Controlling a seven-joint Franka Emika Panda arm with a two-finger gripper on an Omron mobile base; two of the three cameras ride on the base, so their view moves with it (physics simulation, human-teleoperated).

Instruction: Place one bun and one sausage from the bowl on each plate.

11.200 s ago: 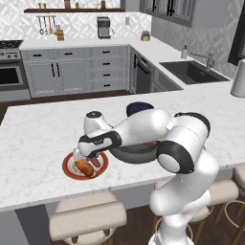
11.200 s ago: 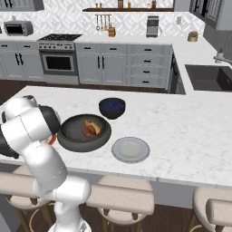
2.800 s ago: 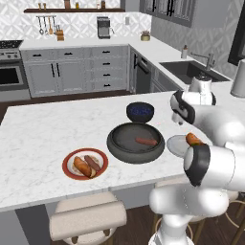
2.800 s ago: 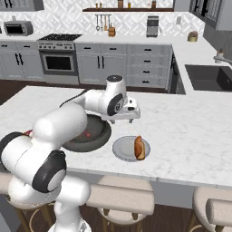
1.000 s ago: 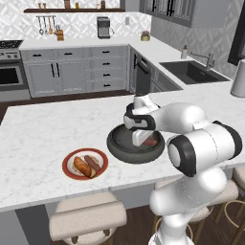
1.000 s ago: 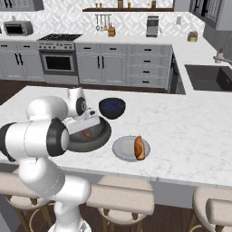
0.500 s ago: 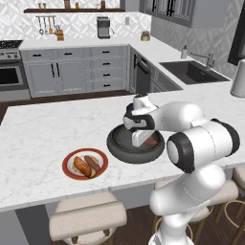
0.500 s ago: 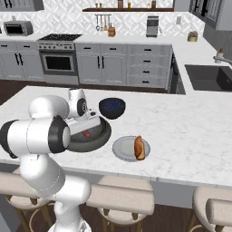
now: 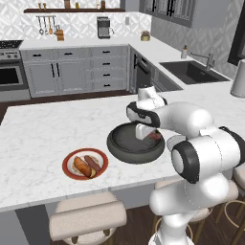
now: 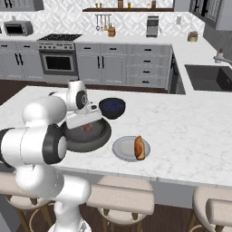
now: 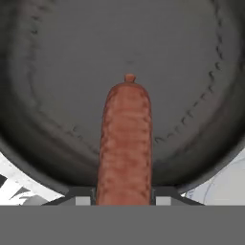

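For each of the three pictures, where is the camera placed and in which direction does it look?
Left base view: behind the arm on its left, looking forward and down at the counter; the white arm rises at lower right, reaching into the dark grey bowl.
Right base view: behind the arm on its right, same counter; the arm rises at lower left.
Hand view: on the hand, looking into the bowl along the sausage between the gripper tips.
Both base views share the bowl and the sausage.
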